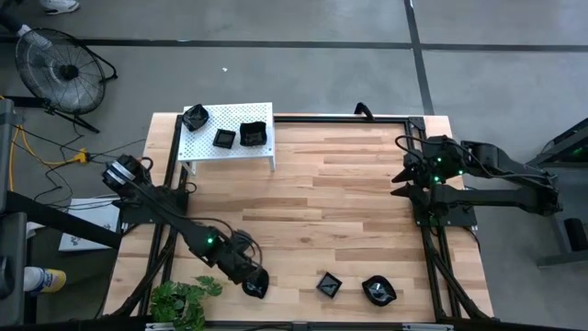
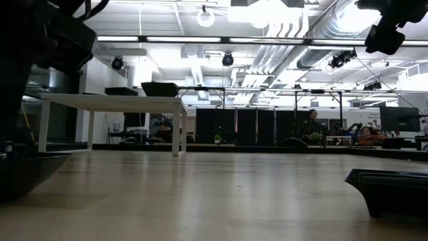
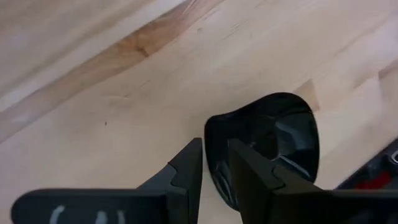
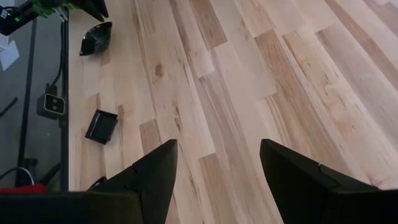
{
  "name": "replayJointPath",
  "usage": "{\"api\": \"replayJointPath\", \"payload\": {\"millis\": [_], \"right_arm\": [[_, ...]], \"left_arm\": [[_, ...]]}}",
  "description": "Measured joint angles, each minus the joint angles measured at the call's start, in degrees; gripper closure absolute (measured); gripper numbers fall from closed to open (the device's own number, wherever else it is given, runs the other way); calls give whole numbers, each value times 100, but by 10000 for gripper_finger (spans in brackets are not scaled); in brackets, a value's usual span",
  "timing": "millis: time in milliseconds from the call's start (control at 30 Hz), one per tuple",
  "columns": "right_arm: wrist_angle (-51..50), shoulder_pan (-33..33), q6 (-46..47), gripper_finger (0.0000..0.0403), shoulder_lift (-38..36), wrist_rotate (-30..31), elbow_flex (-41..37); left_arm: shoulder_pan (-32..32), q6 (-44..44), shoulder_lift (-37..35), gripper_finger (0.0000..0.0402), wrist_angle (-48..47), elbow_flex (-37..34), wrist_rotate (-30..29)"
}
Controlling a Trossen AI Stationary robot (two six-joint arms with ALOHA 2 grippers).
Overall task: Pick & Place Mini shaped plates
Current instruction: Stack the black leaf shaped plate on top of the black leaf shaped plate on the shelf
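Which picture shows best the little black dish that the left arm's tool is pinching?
The left wrist view: the dish shows large, right of centre, its rim between the left tool's fingers. The high view shows it only small, under the tool. The right wrist view shows it far off. The low view doesn't show it clearly.

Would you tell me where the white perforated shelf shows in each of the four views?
High view: the white perforated shelf stands at the table's upper left.
Low view: left of centre, far across the table.
Left wrist view: not in it.
Right wrist view: not in it.
Shared landmark: the black plates on its top, dark shapes in the low view.
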Motion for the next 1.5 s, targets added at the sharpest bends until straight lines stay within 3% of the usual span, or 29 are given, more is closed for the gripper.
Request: {"api": "replayJointPath", "payload": {"millis": [433,1500], "right_arm": [[-42,-1,64,178,-2,0,0],[-66,0,108,178,-2,9,0]], "left_arm": [[2,-7,432,325,-49,256,113],[2,-34,654,325,97,268,335]]}}
